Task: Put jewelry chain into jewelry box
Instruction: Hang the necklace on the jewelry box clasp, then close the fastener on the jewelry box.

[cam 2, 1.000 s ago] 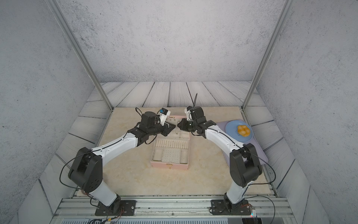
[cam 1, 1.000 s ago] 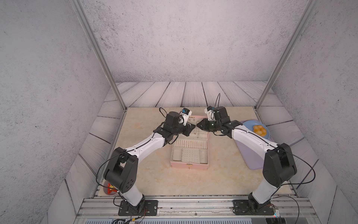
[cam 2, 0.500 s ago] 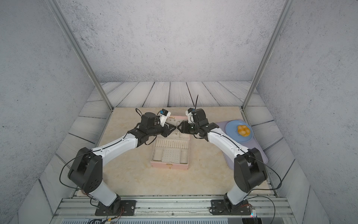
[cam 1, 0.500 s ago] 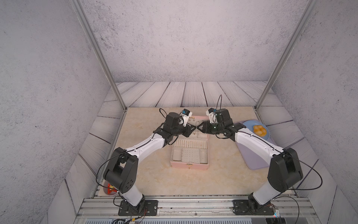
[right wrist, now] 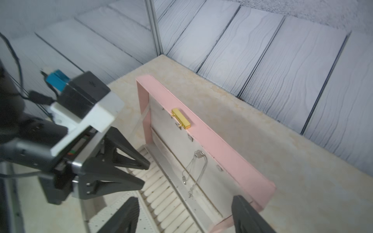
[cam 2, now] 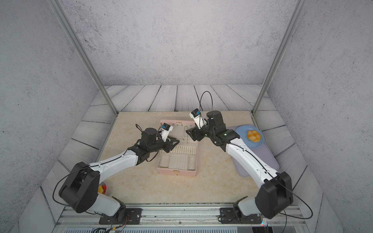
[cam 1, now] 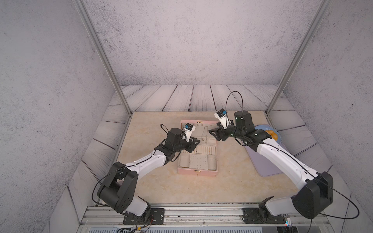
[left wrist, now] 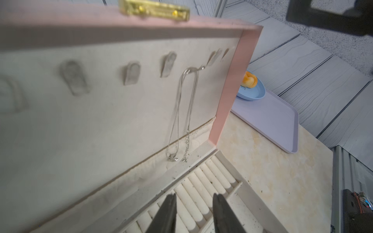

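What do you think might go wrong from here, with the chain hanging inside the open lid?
1. The jewelry chain hangs from one small hook on the lid. A knock from the open left end effector or right end effector could shake it off.
2. Its lower end dangles by the hinge seam and might get pinched if the lid closes.
3. Both end effectors sit near each other at the jewelry box and might collide.

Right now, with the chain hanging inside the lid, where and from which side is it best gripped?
Pinch the jewelry chain across both hanging strands, midway below the hook, coming in from the open front of the jewelry box. It appears to hang flat against the upright lid, so only that face is free.
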Controlling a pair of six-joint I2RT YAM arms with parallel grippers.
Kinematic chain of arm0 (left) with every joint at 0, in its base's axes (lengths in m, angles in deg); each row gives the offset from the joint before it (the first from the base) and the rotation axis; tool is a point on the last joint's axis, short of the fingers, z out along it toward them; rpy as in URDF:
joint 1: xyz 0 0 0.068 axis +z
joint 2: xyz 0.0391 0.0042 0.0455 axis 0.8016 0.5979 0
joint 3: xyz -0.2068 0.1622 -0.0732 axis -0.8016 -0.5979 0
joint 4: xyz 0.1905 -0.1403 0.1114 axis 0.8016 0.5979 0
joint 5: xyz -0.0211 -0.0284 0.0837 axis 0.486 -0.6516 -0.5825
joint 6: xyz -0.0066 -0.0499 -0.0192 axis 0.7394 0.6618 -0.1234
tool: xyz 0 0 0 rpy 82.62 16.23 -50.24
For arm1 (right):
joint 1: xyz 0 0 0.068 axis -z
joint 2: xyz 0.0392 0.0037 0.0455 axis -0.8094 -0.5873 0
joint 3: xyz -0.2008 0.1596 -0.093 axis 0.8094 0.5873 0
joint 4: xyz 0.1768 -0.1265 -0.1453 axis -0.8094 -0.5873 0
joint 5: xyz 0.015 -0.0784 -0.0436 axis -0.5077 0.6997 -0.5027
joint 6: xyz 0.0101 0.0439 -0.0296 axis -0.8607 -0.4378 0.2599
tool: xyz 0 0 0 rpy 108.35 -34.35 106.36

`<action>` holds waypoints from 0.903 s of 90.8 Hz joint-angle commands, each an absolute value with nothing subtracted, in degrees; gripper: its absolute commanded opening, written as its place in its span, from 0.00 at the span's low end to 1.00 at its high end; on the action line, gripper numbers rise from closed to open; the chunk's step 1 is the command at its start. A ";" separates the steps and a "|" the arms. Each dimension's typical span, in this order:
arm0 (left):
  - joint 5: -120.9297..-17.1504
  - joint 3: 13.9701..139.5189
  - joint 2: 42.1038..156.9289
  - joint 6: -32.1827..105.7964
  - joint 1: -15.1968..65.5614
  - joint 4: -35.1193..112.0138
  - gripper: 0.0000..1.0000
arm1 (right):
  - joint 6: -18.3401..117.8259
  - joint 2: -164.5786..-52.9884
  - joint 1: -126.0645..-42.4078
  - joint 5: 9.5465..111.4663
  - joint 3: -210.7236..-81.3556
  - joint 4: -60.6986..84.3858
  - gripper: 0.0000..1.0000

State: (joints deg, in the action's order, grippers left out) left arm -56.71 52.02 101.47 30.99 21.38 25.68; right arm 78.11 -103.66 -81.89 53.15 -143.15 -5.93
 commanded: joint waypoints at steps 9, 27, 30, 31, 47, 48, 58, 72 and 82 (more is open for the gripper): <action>-57.12 49.66 101.58 30.94 21.07 22.36 0.36 | 105.57 -112.55 -82.22 57.34 -151.15 -6.82 0.77; -56.74 49.61 102.69 30.64 21.03 21.31 0.36 | 113.39 -118.85 -82.33 55.08 -159.48 -14.25 0.75; -56.75 49.61 102.67 30.58 21.03 21.09 0.36 | 114.23 -119.74 -82.33 54.23 -161.18 -16.40 0.74; -56.70 49.56 102.71 30.62 21.03 21.05 0.36 | 114.63 -120.06 -82.33 53.88 -161.68 -17.04 0.74; -56.96 49.78 102.40 30.24 21.05 21.43 0.36 | 117.45 -123.00 -82.64 52.53 -165.38 -22.12 0.66; -56.98 49.78 102.40 30.23 21.04 21.48 0.36 | 117.56 -123.14 -82.62 52.54 -165.58 -22.27 0.66; -57.01 49.95 102.40 30.14 21.03 21.66 0.36 | 118.54 -123.83 -82.69 52.58 -166.86 -24.28 0.64; -57.10 50.13 102.28 30.07 21.01 21.81 0.36 | 118.16 -123.99 -82.82 53.41 -167.35 -24.20 0.49; -57.23 50.16 102.31 30.08 21.03 21.97 0.36 | 116.98 -124.13 -82.88 53.99 -167.36 -22.98 0.39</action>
State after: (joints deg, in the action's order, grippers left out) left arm -57.08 50.18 101.95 30.94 21.27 22.42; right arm 117.78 -123.53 -82.50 54.09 -166.34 -21.69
